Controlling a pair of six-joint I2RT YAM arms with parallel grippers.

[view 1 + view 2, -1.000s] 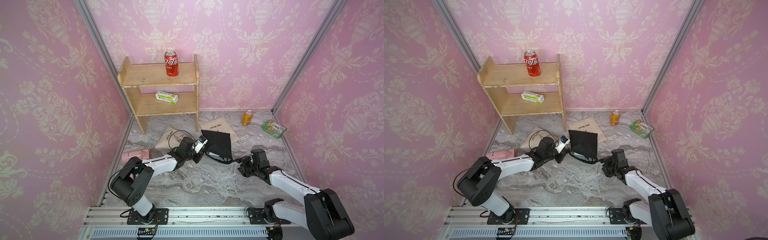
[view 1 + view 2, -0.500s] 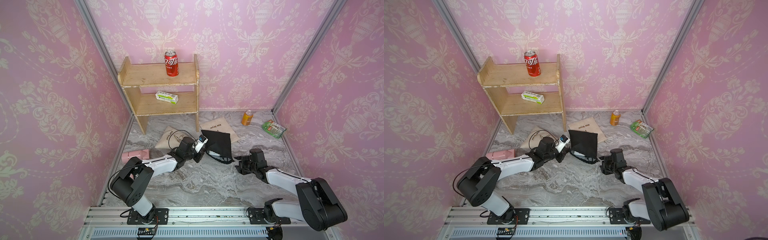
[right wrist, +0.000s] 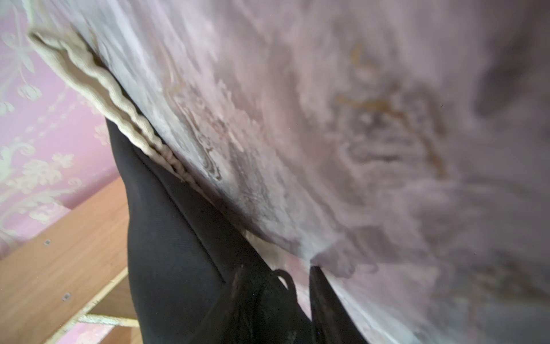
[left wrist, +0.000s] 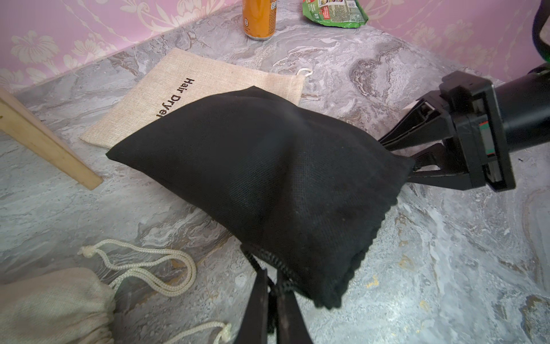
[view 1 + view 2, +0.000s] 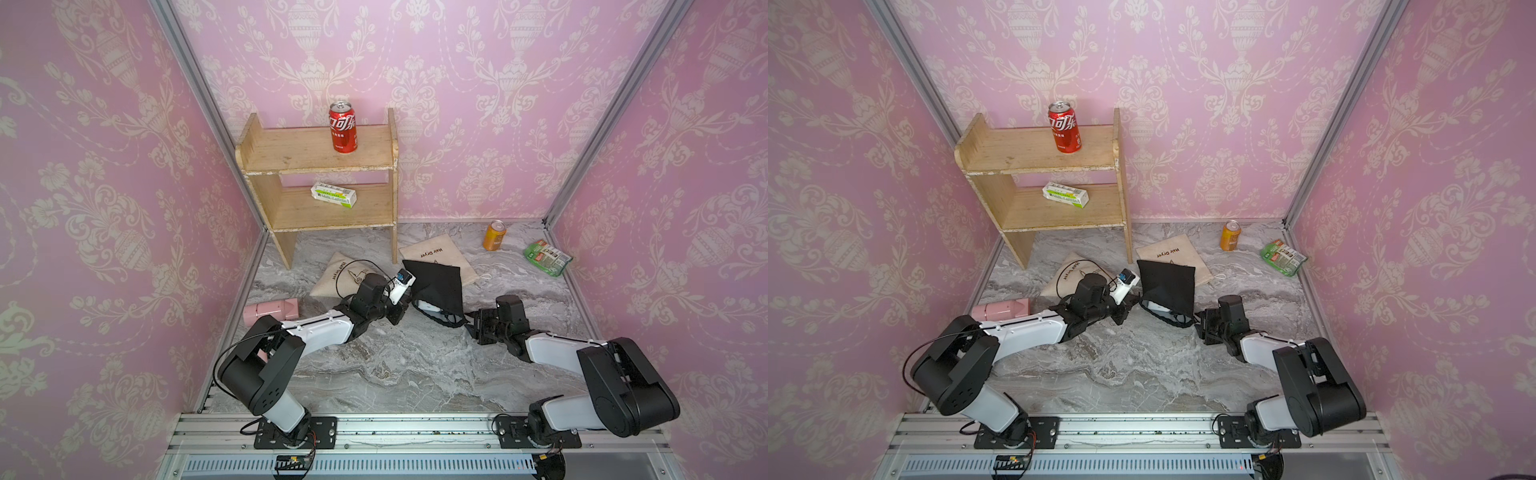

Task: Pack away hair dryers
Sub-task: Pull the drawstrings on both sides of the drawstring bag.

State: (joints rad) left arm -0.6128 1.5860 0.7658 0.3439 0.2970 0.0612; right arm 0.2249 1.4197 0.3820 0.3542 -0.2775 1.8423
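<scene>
Here, in a top view, a white hair dryer (image 5: 428, 306) sits inside the gaping mouth of the black pouch (image 5: 438, 282), with only its pale end showing. The left gripper (image 5: 405, 311) is just beside it, and the dryer lies at about 3 o'clock from it. Its jaws are pressed together, pinching the pouch's black drawstring (image 4: 276, 265) at the rim. The right gripper (image 5: 469, 323) is at the opposite side of the mouth, with the dryer near, at about 10 o'clock. Its jaws straddle rim and cord, but I cannot tell whether they clamp. A pale pink hair dryer (image 5: 270, 311) lies at 9 o'clock from the left gripper, well apart.
</scene>
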